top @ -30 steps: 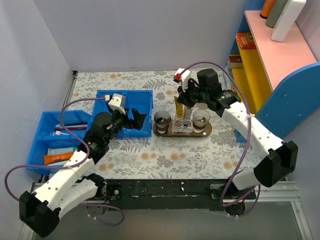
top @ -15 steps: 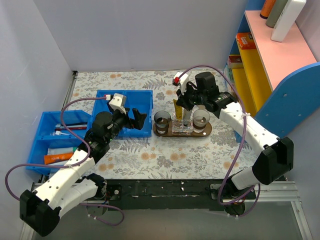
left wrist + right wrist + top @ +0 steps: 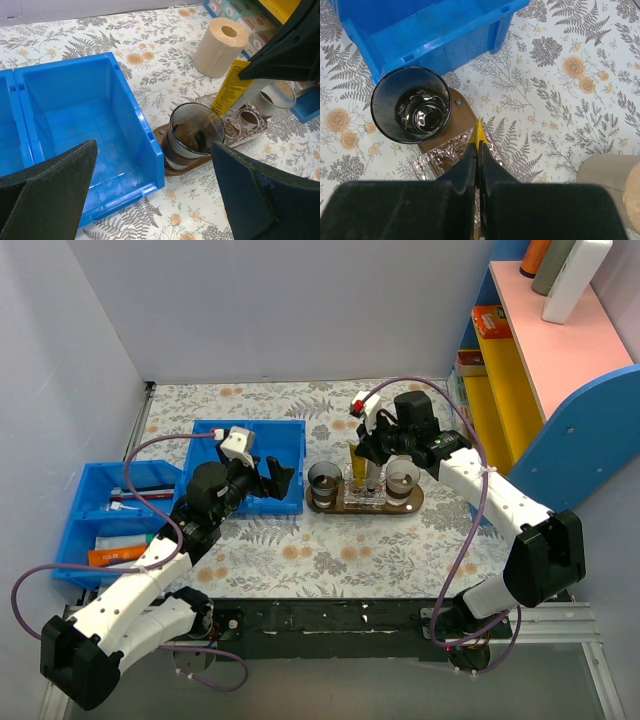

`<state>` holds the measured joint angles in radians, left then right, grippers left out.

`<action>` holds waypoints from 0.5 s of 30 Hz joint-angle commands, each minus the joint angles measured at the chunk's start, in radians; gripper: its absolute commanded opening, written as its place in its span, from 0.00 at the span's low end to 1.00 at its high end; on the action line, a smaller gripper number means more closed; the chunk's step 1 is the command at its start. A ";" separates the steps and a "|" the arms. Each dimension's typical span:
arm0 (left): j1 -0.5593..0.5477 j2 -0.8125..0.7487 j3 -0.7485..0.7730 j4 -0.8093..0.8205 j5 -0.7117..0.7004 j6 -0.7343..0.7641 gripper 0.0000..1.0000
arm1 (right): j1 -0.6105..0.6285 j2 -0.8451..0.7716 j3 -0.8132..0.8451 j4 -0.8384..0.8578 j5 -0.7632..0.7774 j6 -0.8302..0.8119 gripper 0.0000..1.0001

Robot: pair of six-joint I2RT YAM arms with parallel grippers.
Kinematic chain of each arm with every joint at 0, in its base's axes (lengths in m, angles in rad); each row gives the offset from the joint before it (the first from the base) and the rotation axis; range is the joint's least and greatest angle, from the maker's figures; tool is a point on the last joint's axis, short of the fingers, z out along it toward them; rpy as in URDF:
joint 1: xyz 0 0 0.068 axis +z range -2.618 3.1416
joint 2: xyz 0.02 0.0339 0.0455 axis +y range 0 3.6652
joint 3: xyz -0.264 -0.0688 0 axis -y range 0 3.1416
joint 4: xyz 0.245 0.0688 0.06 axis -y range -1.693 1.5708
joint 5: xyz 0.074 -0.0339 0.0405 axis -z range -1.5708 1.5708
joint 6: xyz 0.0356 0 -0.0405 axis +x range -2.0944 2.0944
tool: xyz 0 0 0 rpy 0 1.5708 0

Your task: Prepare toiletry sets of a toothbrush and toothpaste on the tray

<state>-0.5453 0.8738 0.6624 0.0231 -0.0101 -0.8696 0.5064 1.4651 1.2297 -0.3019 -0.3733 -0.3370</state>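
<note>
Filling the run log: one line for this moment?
right hand: shut on toothpaste over tray | left hand: open near blue bin

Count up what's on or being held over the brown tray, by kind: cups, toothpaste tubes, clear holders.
Dark cups: 2
Yellow toothpaste tube, gripped by the right hand: 1
Clear holder: 1
White tube, standing in the clear holder: 1
Total: 5

The flat yellow-gold toothpaste tube shows only a thin edge between the black fingers of the right gripper, and the dark brown wooden tray lies partly hidden under a dark glass cup.
</note>
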 commanded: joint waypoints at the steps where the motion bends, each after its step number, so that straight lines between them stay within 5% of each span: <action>1: 0.004 0.002 -0.001 0.008 0.009 0.018 0.98 | -0.016 -0.009 -0.022 0.102 -0.045 0.003 0.01; 15: 0.004 0.021 0.005 0.009 0.009 0.021 0.98 | -0.039 -0.009 -0.087 0.195 -0.099 0.033 0.01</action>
<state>-0.5453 0.8959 0.6624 0.0231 -0.0101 -0.8665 0.4721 1.4658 1.1614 -0.2028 -0.4324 -0.3149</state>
